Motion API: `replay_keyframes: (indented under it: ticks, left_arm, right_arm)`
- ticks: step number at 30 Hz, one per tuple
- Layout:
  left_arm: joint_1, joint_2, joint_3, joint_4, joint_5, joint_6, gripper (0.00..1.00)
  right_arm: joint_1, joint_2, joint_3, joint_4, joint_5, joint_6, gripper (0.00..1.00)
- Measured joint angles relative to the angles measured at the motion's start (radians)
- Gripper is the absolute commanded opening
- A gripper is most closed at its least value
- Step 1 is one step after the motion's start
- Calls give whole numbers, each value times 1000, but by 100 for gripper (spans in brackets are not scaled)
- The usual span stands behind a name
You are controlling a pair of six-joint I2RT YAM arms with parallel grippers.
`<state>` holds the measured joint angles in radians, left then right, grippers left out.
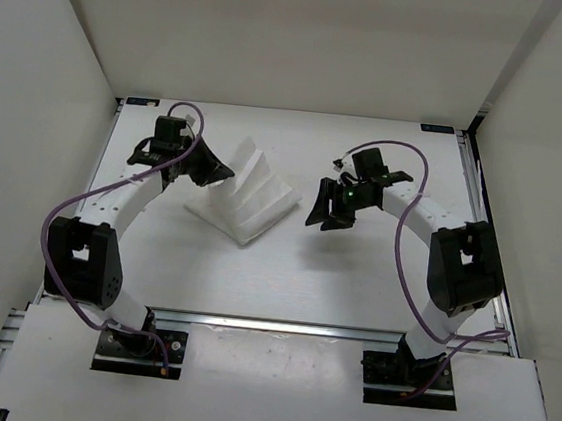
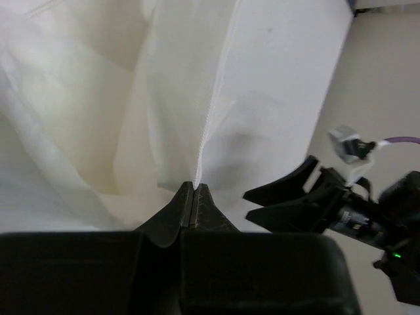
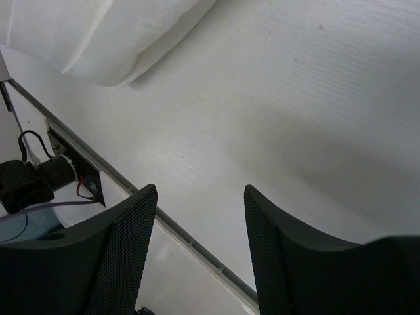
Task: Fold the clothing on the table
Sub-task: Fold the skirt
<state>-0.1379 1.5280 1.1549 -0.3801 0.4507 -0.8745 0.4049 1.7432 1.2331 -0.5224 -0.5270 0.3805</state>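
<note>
The clothing [image 1: 247, 195] is a white piece of fabric bunched in ridges near the middle of the table [image 1: 284, 281], left of centre. My left gripper [image 1: 217, 172] is at its left edge, raised high, and is shut on a stitched hem of the clothing [image 2: 203, 138]; in the left wrist view its jaws [image 2: 195, 187] meet tightly on the seam. My right gripper [image 1: 329, 216] hangs open to the right of the clothing, apart from it. The right wrist view shows its fingers [image 3: 200, 193] spread over bare table, with a fold of the clothing [image 3: 105, 39] at the upper left.
An aluminium rail [image 1: 279, 325] runs along the table's near edge, also seen in the right wrist view [image 3: 164, 223]. White walls [image 1: 44, 75] enclose the table on three sides. Purple cables [image 1: 70, 208] loop from both arms.
</note>
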Motion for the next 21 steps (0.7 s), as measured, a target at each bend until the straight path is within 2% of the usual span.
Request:
replay_keyframes:
  ticks: [4, 5, 7, 8, 9, 10, 17, 18, 21]
  left_arm:
    - [22, -54, -136, -21, -77, 23, 0]
    - [44, -67, -189, -27, -97, 24, 0]
    - [94, -69, -278, -43, -142, 25, 0]
    - [120, -63, -309, -48, -164, 26, 0]
    - [143, -56, -332, -60, -182, 26, 0]
    - [165, -49, -346, -65, -201, 27, 0]
    - [209, 22, -307, -32, -278, 40, 0]
    - [210, 38, -299, -17, -279, 42, 0]
    - [209, 101, -267, 28, -262, 37, 3]
  right_arm:
    - [1, 13, 12, -2, -11, -3, 61]
    - [0, 13, 14, -2, -16, -4, 58]
    - [-2, 16, 23, -3, -32, -7, 46]
    - [-2, 23, 37, -4, -44, -10, 28]
    - [-2, 35, 58, -7, -57, -19, 15]
    - [-1, 51, 85, -12, -67, -29, 12]
    - [63, 247, 361, -80, -122, -75, 13]
    - [78, 266, 378, -82, -129, -79, 15]
    - [121, 303, 388, -93, -153, -83, 30]
